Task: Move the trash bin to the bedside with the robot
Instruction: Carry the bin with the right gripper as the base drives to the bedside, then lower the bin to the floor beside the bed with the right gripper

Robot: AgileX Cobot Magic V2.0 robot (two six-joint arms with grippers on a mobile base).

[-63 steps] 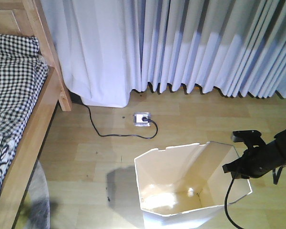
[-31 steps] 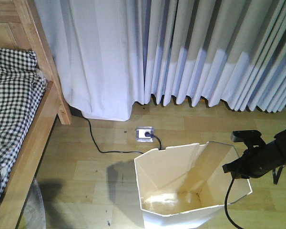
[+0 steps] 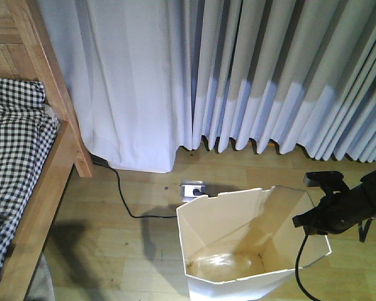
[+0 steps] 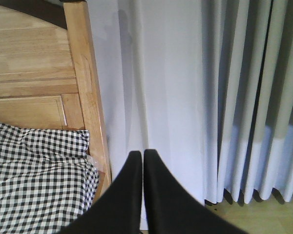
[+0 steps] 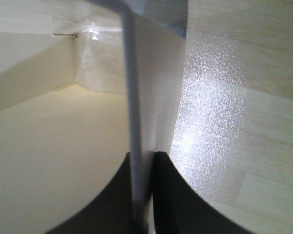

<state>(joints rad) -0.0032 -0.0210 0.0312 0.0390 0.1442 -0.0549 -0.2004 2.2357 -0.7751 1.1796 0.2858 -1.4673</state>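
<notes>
The white trash bin (image 3: 238,238) with a notched rim and cream inside stands on the wooden floor at the lower middle of the front view. My right gripper (image 3: 310,222) on the black arm is shut on the bin's right rim; in the right wrist view the thin white wall (image 5: 134,122) runs between the two black fingers of that gripper (image 5: 145,157). The bed with a light-brown wooden post (image 3: 53,94) and checked bedding (image 3: 15,144) is at the left, apart from the bin. My left gripper (image 4: 142,153) is shut and empty, facing the bed post (image 4: 85,83) and curtain.
Long pale curtains (image 3: 238,75) hang along the back. A black cable (image 3: 128,200) runs over the floor to a floor socket (image 3: 192,188) just behind the bin. A black cable (image 3: 301,269) hangs from the right arm.
The whole view has moved forward toward the curtain and bed: the socket and curtain hem have slid down the image toward the bin. The bin and right arm keep their place in the frame.
</notes>
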